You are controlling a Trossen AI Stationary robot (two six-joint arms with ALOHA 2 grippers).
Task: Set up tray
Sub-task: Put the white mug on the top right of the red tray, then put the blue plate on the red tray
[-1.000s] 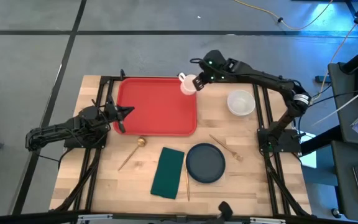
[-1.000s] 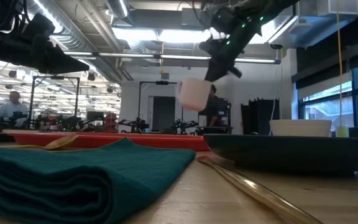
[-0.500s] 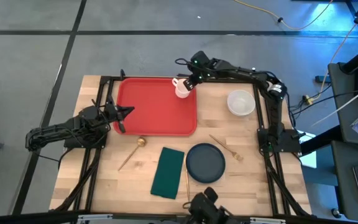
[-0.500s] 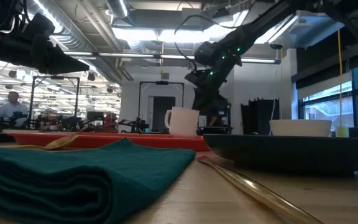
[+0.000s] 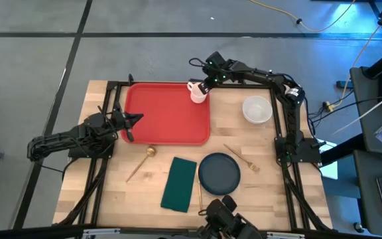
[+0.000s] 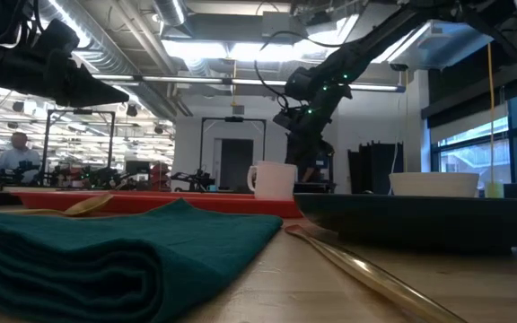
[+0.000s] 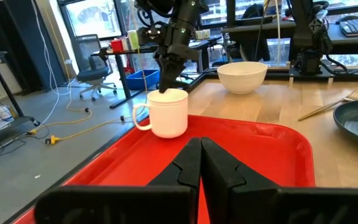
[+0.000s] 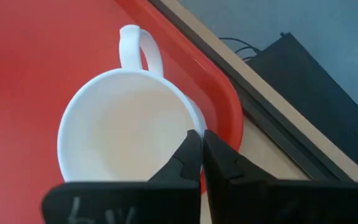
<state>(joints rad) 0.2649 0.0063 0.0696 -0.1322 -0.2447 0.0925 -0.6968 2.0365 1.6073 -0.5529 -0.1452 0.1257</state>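
The red tray [image 5: 164, 116] lies at the table's far left. A white mug [image 5: 197, 92] stands upright with its base on the tray's far right corner [image 7: 166, 115]. My right gripper [image 5: 205, 82] reaches over it from the far right and is shut on it. The mug's handle [image 8: 138, 46] points to one side of the fingers. My left gripper [image 5: 135, 119] is shut and waits level over the tray's left edge, touching nothing. My right gripper pinches the mug's rim [image 8: 188, 127] about a quarter turn round from the handle, one finger inside the cup and one outside. The fingers [image 7: 166, 81] slant down from the table's far right. The mug stands upright with its base on the tray.
A white bowl [image 5: 257, 109] stands right of the tray. Nearer lie a dark plate [image 5: 219, 174], a folded green napkin [image 5: 180, 184], a gold fork [image 5: 241, 158], a gold spoon [image 5: 141, 161] and a thin gold utensil [image 5: 199, 196]. The tray's middle is bare.
My right gripper has gone down and toward the table's left with the mug. The mug, a second ago tilted and in the air beside the tray's far right corner, now stands upright on that corner. The fingers have stayed shut.
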